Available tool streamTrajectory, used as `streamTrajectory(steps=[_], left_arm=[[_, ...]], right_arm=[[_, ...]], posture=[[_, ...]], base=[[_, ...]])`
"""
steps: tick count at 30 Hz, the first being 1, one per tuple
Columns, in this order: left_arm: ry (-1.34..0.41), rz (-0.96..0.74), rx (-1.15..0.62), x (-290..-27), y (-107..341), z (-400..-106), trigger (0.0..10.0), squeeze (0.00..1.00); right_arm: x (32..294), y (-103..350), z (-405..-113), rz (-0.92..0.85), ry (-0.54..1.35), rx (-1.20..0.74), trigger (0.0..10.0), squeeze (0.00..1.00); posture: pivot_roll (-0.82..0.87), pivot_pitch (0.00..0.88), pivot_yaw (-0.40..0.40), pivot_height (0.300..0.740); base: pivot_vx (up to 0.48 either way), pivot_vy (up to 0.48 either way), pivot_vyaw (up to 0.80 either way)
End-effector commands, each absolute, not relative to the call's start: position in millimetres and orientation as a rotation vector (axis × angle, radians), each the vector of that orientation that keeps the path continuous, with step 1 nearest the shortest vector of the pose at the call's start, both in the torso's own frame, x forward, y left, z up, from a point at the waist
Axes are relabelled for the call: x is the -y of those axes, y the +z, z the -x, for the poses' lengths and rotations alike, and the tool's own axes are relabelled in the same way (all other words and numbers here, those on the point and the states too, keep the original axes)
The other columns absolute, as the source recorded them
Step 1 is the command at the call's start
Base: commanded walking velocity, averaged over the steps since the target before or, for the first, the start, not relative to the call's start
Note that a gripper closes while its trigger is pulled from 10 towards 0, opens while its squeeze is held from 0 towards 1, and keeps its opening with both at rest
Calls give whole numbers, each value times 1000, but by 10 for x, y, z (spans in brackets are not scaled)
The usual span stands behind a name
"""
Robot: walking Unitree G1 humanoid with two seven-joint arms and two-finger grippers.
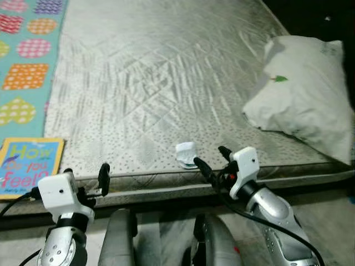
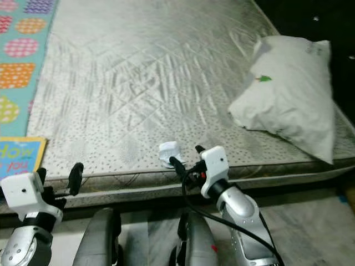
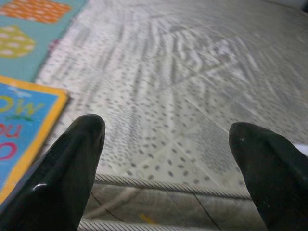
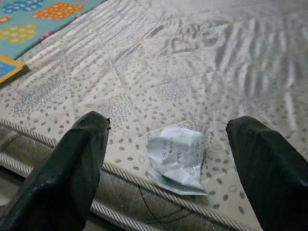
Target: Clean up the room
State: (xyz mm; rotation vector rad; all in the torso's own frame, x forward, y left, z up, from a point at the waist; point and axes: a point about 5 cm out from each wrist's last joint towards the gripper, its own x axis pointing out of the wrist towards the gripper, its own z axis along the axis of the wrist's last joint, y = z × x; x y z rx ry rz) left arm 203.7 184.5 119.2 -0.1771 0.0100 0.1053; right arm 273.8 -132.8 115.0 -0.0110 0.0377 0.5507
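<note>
Bare mattress (image 1: 166, 83) ahead, crumpled paper (image 4: 177, 159) at its near edge, 12 o'clock of my right gripper (image 4: 168, 159), fingers spread; I'd push straight in, straddle it, pinch low; left gripper (image 3: 166, 159) also spread, idle.

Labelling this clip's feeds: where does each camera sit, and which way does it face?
Left eye view: on the head, looking down at the mattress; both silver arms, left gripper and right gripper show.
Right eye view: stereo twin, same scene, pillow at the robot's right.
Left wrist view: along the open left gripper's fingers at the mattress edge and book.
Right wrist view: along the open right gripper's fingers at the crumpled paper.
Shared: paper and book appear in head and wrist views.
</note>
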Motion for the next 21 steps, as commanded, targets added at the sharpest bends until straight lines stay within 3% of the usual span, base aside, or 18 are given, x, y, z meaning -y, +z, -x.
streamTrajectory(steps=[1,8,17,21], left_arm=[[99,184,-38,-1804,1146,-2004,10000,0],[105,179,-39,-1813,1149,-2005,10000,0],[104,175,-41,-1817,1149,-2009,10000,0],[103,174,-43,-1819,1147,-2011,10000,0]], right_arm=[[1436,1058,-2696,7,518,-85,10000,0],[1444,1042,-2716,14,516,-99,10000,0],[1435,1051,-2727,31,533,-91,10000,0],[1456,1046,-2757,18,519,-93,10000,0]], posture=[[17,232,-113,592],[19,233,-113,592],[21,237,-110,592],[21,237,-110,592]], base=[[0,0,0],[0,0,0],[0,0,800],[0,0,113]])
